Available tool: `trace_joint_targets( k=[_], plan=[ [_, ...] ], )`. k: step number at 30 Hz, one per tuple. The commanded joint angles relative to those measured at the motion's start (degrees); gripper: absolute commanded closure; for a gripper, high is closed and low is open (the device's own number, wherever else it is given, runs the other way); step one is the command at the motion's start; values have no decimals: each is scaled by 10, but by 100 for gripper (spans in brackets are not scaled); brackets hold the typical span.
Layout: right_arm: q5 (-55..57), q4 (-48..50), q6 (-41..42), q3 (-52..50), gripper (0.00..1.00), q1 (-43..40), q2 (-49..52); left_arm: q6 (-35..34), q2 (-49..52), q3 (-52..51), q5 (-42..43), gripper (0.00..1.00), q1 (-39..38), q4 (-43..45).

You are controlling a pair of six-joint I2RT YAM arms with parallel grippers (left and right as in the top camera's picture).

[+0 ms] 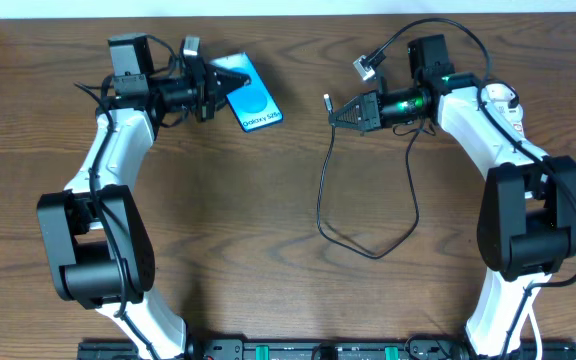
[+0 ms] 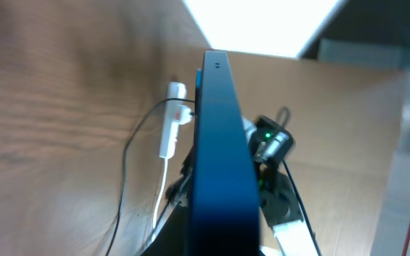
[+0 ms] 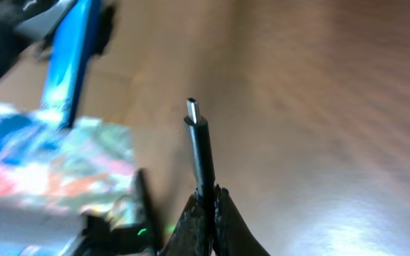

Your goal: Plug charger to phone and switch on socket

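- Left claw [image 1: 208, 88]: closed on one long side of the phone [image 1: 250, 100]. The phone sits just left of the middle of the bench [image 1: 218, 220] and appears to be lifted off it.
- Right claw [image 3: 208, 206]: pinched almost shut on the charger [image 1: 320, 190], just behind its plug tip [image 3: 193, 110]. The rest of the cable trails in a loop across the bench.
- Phone handling, judged: rigid, smooth and glass-faced, so it could slip or crack. It is best held across its long edges near one end, leaving the port end free.
- Charger handling, judged: light and limp. Only the short neck behind the tip is stiff, so the grip belongs there.
- Phone axis: the long axis runs diagonally in the overhead view, with the free end toward the right arm and the screen facing up. The left wrist view shows it edge-on.
- Plug tip: it stands out beyond the fingertips, toward the phone's side. It appears not yet in line with the phone's long axis.
- Socket: not identified with certainty in any view.
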Motion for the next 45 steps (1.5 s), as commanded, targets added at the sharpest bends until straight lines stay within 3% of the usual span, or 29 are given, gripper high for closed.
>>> trace_joint_targets(
  k=[1, 7, 11, 18, 45],
  plan=[
    [-110, -27, -66, 5, 99, 11, -5, -6, -14, 12, 81, 93, 2, 61],
    [-146, -47, -66, 5, 99, 54, -5, -89, -14, 12, 105, 93, 2, 226],
    [-149, -47, -66, 5, 99, 82, -5, -127, -14, 12, 105, 93, 2, 276],
    [-189, -8, -61, 5, 99, 110, -5, -159, -14, 12, 100, 93, 2, 279],
    [-210, 129, 42, 5, 99, 116, -5, -136, -14, 12, 62, 93, -6, 324]
  ],
)
